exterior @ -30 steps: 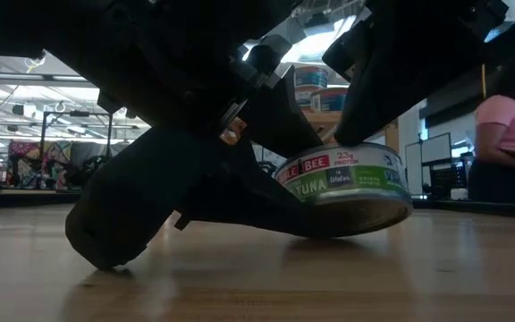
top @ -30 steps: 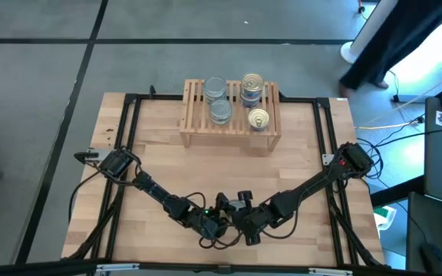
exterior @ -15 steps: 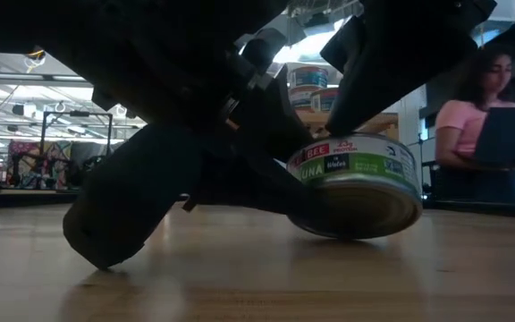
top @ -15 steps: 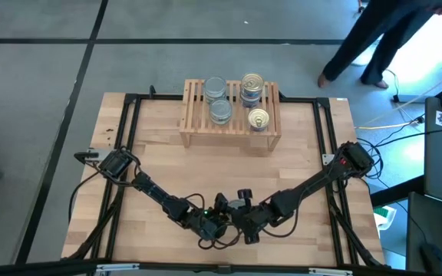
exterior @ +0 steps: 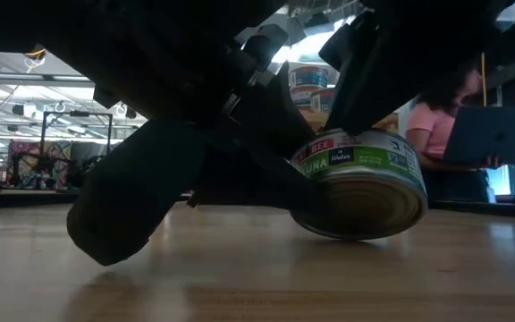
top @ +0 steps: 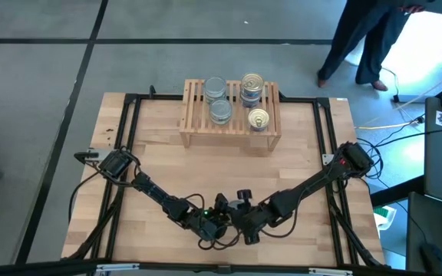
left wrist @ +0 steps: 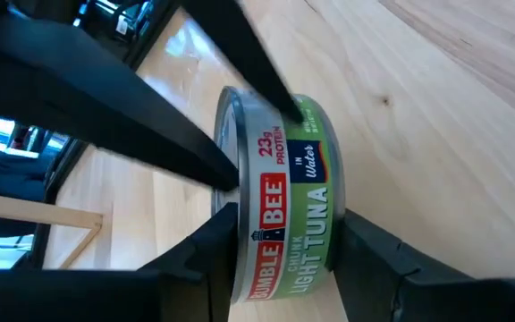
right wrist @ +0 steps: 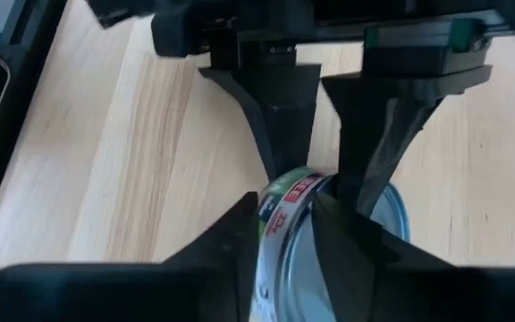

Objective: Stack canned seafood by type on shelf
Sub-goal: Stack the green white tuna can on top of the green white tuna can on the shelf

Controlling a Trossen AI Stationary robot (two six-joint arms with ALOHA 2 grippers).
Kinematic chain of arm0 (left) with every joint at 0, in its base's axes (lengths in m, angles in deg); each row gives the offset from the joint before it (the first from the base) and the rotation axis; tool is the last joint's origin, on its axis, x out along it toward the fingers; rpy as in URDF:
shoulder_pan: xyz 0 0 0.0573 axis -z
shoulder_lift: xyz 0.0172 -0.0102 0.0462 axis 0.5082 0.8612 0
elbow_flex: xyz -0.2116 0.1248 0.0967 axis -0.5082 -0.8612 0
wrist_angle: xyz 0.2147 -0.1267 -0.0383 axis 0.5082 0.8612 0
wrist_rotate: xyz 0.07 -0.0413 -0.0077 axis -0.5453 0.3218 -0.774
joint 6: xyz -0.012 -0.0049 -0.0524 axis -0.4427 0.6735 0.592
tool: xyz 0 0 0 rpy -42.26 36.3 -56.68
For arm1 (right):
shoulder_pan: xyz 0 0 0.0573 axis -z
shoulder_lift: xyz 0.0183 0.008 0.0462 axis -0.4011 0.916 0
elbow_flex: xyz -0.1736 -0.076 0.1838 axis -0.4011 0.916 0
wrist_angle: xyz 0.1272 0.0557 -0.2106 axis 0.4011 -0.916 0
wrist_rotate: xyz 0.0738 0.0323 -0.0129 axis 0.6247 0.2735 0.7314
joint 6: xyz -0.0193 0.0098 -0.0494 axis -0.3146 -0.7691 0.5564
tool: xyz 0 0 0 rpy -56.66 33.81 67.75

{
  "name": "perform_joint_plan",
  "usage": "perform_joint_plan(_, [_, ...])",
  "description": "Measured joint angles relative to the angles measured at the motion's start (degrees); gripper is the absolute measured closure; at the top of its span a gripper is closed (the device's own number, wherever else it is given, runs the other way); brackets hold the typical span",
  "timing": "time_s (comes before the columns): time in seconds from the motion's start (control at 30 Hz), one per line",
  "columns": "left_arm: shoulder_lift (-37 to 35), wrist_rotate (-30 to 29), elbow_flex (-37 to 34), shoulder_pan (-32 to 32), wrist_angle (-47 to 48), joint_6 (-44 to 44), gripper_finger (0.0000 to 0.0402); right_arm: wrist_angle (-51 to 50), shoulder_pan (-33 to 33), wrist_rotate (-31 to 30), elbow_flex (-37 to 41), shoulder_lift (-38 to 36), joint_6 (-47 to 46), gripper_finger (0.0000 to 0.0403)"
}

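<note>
Tuna tin [exterior: 365, 183] tilted, seemingly on edge

Light-wood table [top: 159, 165] with black frame rails [top: 126, 138], grey floor around. Person in pink top [exterior: 423, 125] holding an open laptop [exterior: 494, 134] beyond the table. Cables [top: 394, 123] trail over floor at the right.

From above, both arms are covering most of the tuna tin [exterior: 365, 183]. The low view is cutting both hands off at its top edge. Labels on the shelf [top: 229, 132] tins are too small to read, and the picture edge is cropping the walking person [top: 367, 38].
</note>
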Motion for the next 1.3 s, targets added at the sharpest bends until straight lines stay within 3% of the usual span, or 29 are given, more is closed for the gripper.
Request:
perform_joint_plan(0.13, [-0.01,-0.03,0.04,0.0,-0.03,0.06,0.0257,-9.66,-0.02,0.38,-5.65,0.07,-0.03,0.0278])
perform_joint_plan(0.43, [-0.38,-1.29,-0.01,0.02,-2.37,4.27,0.0258,-27.15,-1.06,-8.76,-15.39,-0.66,1.41,0.0282])
perform_joint_plan(0.67, [-2.82,-5.23,0.02,0.03,-2.73,4.34,0.0258,-32.4,-3.21,-11.5,-15.44,-4.74,1.73,0.0283])
perform_joint_plan(1.0, [-8.38,-11.15,0.04,-0.09,-1.46,-1.5,0.0258,-42.14,-9.52,-23.11,-15.15,-11.07,-5.14,0.0283])
perform_joint_plan(1.3, [-16.93,-16.51,0.07,-1.92,3.32,-5.22,0.0258,-36.0,-12.5,-24.51,-5.24,-21.75,-5.99,0.0283])
